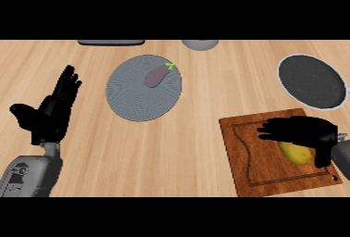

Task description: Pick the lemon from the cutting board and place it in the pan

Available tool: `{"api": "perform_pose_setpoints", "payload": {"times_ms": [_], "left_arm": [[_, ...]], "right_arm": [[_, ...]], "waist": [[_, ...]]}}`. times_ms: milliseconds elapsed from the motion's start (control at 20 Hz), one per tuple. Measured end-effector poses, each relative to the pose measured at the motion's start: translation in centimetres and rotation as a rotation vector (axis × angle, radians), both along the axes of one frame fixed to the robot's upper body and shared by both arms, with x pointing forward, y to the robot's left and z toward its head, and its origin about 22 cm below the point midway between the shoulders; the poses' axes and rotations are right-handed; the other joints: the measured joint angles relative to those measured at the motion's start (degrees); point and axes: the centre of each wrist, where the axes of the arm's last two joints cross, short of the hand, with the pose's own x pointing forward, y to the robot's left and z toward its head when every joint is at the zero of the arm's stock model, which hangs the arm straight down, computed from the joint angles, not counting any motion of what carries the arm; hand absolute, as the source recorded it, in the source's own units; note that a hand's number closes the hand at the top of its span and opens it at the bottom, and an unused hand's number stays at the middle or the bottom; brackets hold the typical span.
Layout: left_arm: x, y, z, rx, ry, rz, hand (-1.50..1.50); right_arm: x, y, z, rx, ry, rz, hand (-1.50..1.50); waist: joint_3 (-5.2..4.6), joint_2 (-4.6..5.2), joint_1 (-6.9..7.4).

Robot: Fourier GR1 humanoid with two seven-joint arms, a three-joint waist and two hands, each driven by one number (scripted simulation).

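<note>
So the right hand [297, 130] comes in from the lower right edge and sits over the wooden cutting board [273, 155], palm down, fingers spread out toward the left and only slightly bent. It's right above the lemon [296, 152], covering its top end, but the fingers aren't wrapped around it, so I'd call the hand released and not grasping anything. Can't tell if the palm is actually touching the fruit or just hovering over it. The lemon itself lies on the right half of the board, inside the groove, most of its yellow body poking out below the hand. The pan [312, 82] is up beyond the board near the right edge, dark inside with a pale rim, well apart from the lemon. The left hand [48, 113] rests over at the left, fingers straight and pointing up, holding nothing. In the middle there's a grey plate [133, 99] with a small eggplant [156, 76] on its upper part.
</note>
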Motion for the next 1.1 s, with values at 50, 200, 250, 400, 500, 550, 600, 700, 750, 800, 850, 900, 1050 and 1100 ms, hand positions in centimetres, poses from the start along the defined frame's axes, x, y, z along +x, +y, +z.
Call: {"api": "perform_pose_setpoints", "payload": {"times_ms": [50, 200, 250, 400, 500, 550, 600, 700, 750, 800, 850, 900, 1050, 1100], "left_arm": [[-0.2, -0.4, 0.1, -0.003, -0.001, 0.000, 0.00], [-0.3, -0.4, 0.1, 0.000, -0.006, -0.002, 0.00], [-0.5, -0.4, 0.1, -0.003, -0.004, -0.002, 0.00], [-0.2, 0.1, 0.2, 0.002, -0.001, -0.001, 0.00], [-0.2, 0.4, 0.3, 0.002, -0.004, 0.002, 0.00], [-0.3, 0.2, 0.1, 0.002, -0.003, 0.003, 0.00], [-0.3, 0.0, 0.1, 0.006, -0.003, 0.006, 0.00], [-0.3, -0.4, 0.0, 0.008, -0.002, 0.006, 0.00], [-0.3, -0.3, 0.2, 0.005, 0.000, 0.005, 0.00], [-0.3, -0.1, 0.1, 0.002, 0.002, 0.009, 0.00], [-0.4, 0.0, -0.2, 0.004, 0.003, 0.014, 0.00], [-0.6, 0.4, -0.3, 0.005, 0.008, 0.019, 0.00], [-0.9, 0.9, -0.7, 0.004, 0.011, 0.041, 0.00], [-0.9, 1.1, -0.7, 0.004, 0.014, 0.045, 0.00]], "right_arm": [[0.1, 0.3, -0.1, -0.002, 0.007, 0.002, 1.50], [0.1, 0.5, -0.5, 0.000, 0.014, 0.045, 1.50], [0.1, 0.6, -0.5, 0.005, 0.007, 0.062, 1.50], [-0.3, 0.7, -0.8, 0.011, -0.006, 0.100, 1.50], [-0.3, 1.0, -0.8, 0.018, -0.012, 0.110, 1.50], [-0.4, 0.8, -0.6, 0.018, -0.016, 0.114, 1.50], [-0.4, 0.5, -0.6, 0.018, -0.018, 0.113, 1.50], [-0.5, 0.8, -0.9, 0.031, -0.024, 0.092, 1.50], [-0.5, 1.4, -1.2, 0.037, -0.027, 0.050, 1.50], [-0.6, 2.3, -1.5, 0.043, -0.029, -0.007, 1.50], [-0.6, 2.8, -1.8, 0.054, -0.025, -0.075, 1.50], [-0.8, 3.4, -2.3, 0.059, -0.022, -0.146, 1.50], [-1.1, 4.8, -3.1, 0.080, -0.045, -0.365, 1.50], [-1.1, 5.5, -3.1, 0.090, -0.061, -0.427, 1.50]], "waist": [[0.00, -0.01, 0.00], [-0.08, -0.07, 0.01], [-0.08, -0.09, 0.06], [-0.19, -0.21, -0.08], [-0.17, -0.22, -0.08], [-0.15, -0.21, -0.10], [-0.13, -0.21, -0.08], [-0.13, -0.22, -0.13], [-0.17, -0.28, -0.24], [-0.25, -0.40, -0.55], [-0.34, -0.53, -0.87], [-0.51, -0.77, -1.22], [-0.94, -1.26, -2.47], [-0.98, -1.35, -2.75]]}}
